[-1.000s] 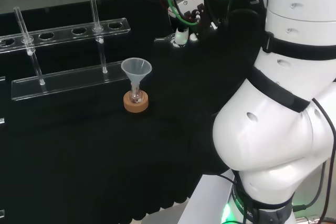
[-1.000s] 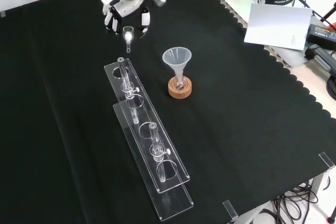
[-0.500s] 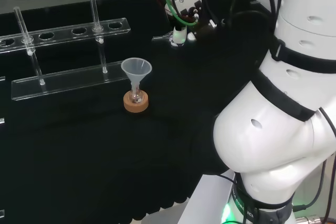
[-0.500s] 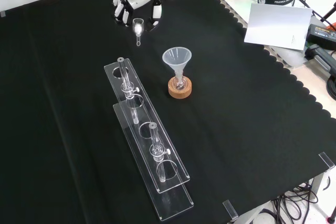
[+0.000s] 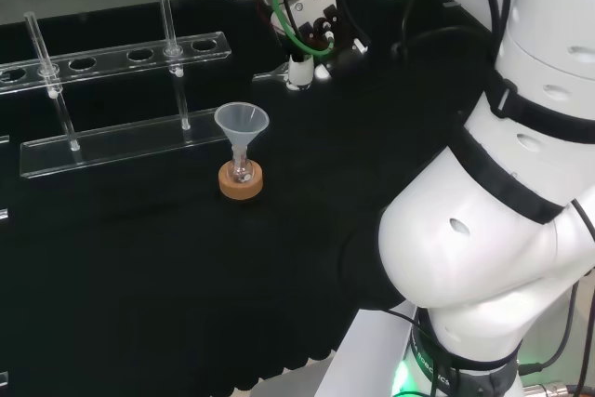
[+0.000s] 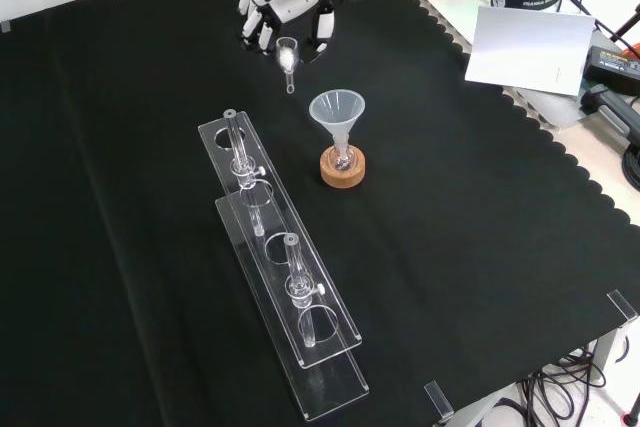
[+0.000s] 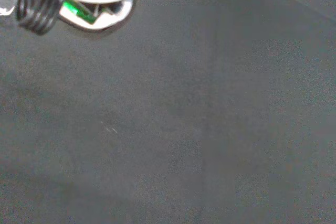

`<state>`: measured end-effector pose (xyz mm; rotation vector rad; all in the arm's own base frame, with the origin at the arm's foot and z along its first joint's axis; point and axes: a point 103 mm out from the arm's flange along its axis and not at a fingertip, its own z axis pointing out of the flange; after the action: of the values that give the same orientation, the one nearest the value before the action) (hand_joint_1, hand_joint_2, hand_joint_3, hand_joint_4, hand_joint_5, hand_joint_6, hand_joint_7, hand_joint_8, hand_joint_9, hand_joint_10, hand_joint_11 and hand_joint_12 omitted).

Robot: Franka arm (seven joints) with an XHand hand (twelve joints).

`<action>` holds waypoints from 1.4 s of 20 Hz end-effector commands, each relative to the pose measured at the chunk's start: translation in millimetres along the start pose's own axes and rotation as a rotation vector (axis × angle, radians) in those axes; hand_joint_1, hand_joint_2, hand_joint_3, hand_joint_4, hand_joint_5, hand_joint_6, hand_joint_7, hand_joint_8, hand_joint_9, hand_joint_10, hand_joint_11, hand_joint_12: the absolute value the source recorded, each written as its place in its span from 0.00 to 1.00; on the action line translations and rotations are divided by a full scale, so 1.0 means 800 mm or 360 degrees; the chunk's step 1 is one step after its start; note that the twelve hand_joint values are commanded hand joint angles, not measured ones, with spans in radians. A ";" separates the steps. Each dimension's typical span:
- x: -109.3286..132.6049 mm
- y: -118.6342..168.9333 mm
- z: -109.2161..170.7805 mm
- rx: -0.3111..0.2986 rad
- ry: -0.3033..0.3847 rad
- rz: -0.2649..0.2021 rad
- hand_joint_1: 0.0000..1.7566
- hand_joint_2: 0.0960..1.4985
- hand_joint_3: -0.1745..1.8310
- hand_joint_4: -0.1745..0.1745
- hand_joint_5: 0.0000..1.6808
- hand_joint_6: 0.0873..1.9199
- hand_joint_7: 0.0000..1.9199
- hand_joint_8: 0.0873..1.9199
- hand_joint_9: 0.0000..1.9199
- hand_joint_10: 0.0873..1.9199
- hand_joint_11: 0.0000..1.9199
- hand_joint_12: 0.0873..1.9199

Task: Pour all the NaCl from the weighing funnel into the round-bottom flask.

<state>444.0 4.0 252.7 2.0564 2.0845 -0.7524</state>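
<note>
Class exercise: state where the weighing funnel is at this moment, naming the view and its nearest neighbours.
In the front view the weighing funnel is held in the robot hand near the top, above the cloth, up and left of the plastic funnel in the flask on the cork ring.

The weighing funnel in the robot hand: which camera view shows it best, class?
The front view: the weighing funnel shows clearly below the robot hand, its stem pointing down the picture. The head view shows little more than its stem; the wrist view shows dark cloth.
</note>
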 end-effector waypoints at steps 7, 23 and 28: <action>0.016 -0.072 -0.016 0.0007 -0.0203 0.0056 0.66 0.34 0.44 1.00 0.84 0.19 0.41 0.28 0.61 0.07 0.52 0.47; 0.044 -0.080 -0.015 0.0053 -0.0307 0.0035 0.66 0.34 0.44 1.00 0.84 0.19 0.41 0.28 0.61 0.07 0.53 0.46; 0.048 -0.076 -0.017 0.0066 -0.0359 0.0024 0.66 0.34 0.44 1.00 0.84 0.19 0.41 0.28 0.61 0.06 0.53 0.46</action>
<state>383.3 43.7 264.3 1.9281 1.9549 -0.9551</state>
